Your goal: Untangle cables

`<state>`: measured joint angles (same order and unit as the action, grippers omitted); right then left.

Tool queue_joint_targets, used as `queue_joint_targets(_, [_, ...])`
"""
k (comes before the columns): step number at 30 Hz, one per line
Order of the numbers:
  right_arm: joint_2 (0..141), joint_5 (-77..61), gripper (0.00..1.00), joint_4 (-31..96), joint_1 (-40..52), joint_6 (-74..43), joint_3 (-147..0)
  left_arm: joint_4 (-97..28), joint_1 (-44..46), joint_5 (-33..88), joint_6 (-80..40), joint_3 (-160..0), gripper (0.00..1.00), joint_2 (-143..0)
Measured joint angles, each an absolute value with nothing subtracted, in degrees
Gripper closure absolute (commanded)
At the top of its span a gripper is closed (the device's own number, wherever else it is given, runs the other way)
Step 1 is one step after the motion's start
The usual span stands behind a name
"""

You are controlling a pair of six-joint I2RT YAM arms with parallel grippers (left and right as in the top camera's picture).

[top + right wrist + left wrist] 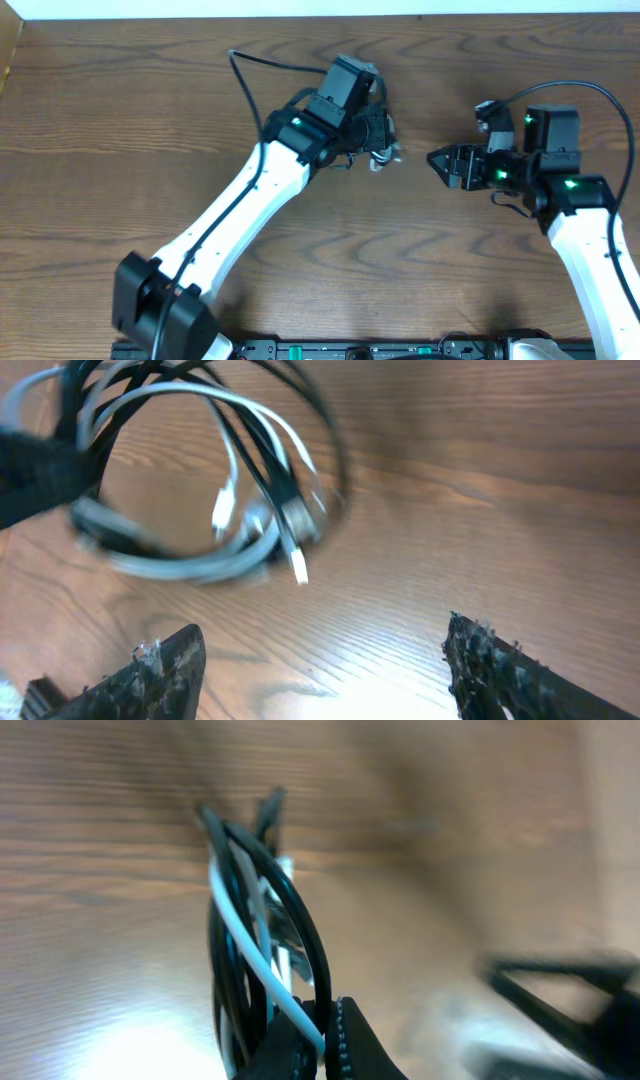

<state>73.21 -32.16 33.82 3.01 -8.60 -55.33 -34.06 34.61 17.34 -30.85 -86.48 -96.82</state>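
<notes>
The cables (262, 920), a looped bundle of black cords with one white cord, hang lifted off the wooden table. My left gripper (322, 1042) is shut on them, pinching the white and a black strand between its pads. From overhead the bundle (385, 152) dangles at the tip of the left gripper (378, 135). My right gripper (438, 160) points left at it from a short gap away, and is open and empty. In the right wrist view the cable loop (215, 470) with its small plugs floats ahead of the wide-apart fingers (165, 670).
The thick black wire of the left arm (245, 85) arcs over the table behind it. The right arm's own wire (590, 95) loops above its wrist. The table's far edge (320, 18) meets a white wall.
</notes>
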Motion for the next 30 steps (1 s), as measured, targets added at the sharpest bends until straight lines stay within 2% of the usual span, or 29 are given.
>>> queue_joint_targets(7, [77.6, -33.5, 0.28, 29.1, 6.5, -11.0, -55.3, -34.5, 34.4, 28.4, -27.3, -86.6, 0.93, -97.0])
queue_joint_targets(16, [85.6, -33.6, 0.32, 24.1, 9.0, -14.5, -55.3, -34.5, 33.0, 35.1, -26.7, -86.6, 0.93, -97.1])
queue_joint_targets(22, [90.5, -33.1, 0.4, 19.4, 9.3, -18.3, -55.3, -35.8, 33.0, 37.7, -26.7, -86.6, 0.93, -97.1])
queue_joint_targets(30, [92.2, -18.1, 0.45, 27.6, 9.6, -26.1, -55.3, -40.4, 33.0, 40.1, -23.2, -86.6, 0.93, -97.1])
